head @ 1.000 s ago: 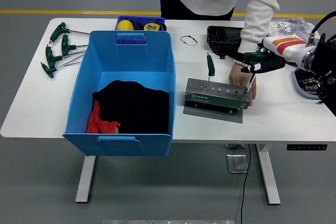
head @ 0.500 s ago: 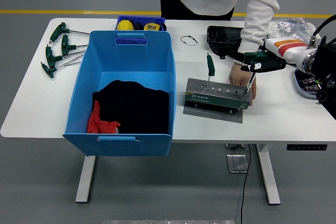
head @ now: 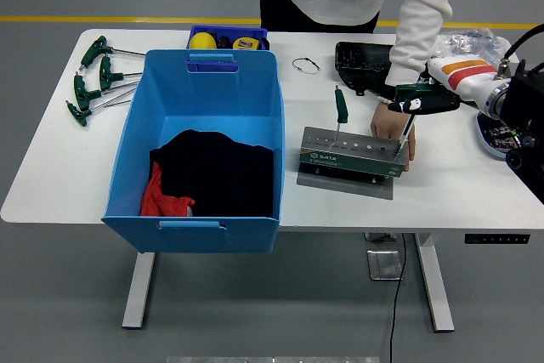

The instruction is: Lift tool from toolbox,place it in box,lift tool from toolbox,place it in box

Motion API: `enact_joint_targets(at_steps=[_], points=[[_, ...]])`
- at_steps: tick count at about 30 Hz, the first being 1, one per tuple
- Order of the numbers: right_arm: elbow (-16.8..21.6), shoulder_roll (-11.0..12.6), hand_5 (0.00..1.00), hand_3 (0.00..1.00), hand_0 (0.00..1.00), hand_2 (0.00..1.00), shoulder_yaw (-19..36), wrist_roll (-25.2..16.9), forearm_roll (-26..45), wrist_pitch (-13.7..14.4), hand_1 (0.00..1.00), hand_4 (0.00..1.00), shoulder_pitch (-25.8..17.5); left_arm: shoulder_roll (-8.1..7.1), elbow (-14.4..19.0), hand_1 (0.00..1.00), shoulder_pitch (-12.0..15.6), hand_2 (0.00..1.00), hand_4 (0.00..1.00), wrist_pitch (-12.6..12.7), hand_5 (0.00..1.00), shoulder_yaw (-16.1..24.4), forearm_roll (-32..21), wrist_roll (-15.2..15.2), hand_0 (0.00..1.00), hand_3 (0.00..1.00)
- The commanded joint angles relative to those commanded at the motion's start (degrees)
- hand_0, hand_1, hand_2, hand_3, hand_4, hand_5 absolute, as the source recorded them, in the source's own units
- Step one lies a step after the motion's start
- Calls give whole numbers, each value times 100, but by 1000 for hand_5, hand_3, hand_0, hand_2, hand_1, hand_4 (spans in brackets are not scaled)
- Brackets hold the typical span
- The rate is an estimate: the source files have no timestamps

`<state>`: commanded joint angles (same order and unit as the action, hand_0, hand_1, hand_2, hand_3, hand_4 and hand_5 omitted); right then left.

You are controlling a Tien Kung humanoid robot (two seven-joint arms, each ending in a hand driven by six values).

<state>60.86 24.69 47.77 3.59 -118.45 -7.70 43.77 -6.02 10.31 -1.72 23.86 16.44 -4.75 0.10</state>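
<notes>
Green-handled screwdriver (head: 406, 126) sits a touch higher in the rack (head: 352, 153) — right hand (head: 422, 99) still clenched on it.

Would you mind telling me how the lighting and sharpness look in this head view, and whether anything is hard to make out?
Head view: lighting is even and soft, with only faint shadows beside the blue bin and the tool stand; the white table is bright but not glaring; focus is sharp throughout; the right hand around the green tool handle is small and its fingers hard to separate.

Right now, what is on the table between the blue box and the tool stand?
In the head view, only bare white table lies between the blue box and the tool stand.
</notes>
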Motion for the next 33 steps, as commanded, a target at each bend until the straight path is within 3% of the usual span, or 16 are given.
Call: enact_joint_targets(at_steps=[7,8,13,14,19,20,33], points=[[-16,-28,998,171,220,143,-8,98,-15,-151,131,998,-18,5,0,519,5,538,725,4,670,26,11,-1,513,697],[-22,-33,998,161,181,134,-13,110,-10,-148,116,998,-20,6,0,518,5,538,725,5,669,46,30,3,513,695],[-35,-49,998,161,181,134,-34,156,-6,-50,116,998,-22,5,0,518,5,538,725,-1,669,50,46,12,513,695],[-34,-48,987,132,105,89,-38,164,18,-19,49,998,-22,5,0,517,6,538,725,-2,670,46,45,13,512,695],[-21,-15,987,132,105,89,-44,182,58,83,49,998,-19,1,0,517,8,538,725,-5,670,11,23,15,512,695],[-20,-10,971,91,36,41,-44,187,67,94,2,998,-18,3,0,515,10,536,725,-2,669,50,60,22,508,695],[-79,-40,933,35,2,2,-72,211,129,265,2,998,-61,6,0,513,-1,534,724,4,667,134,165,48,505,695]])
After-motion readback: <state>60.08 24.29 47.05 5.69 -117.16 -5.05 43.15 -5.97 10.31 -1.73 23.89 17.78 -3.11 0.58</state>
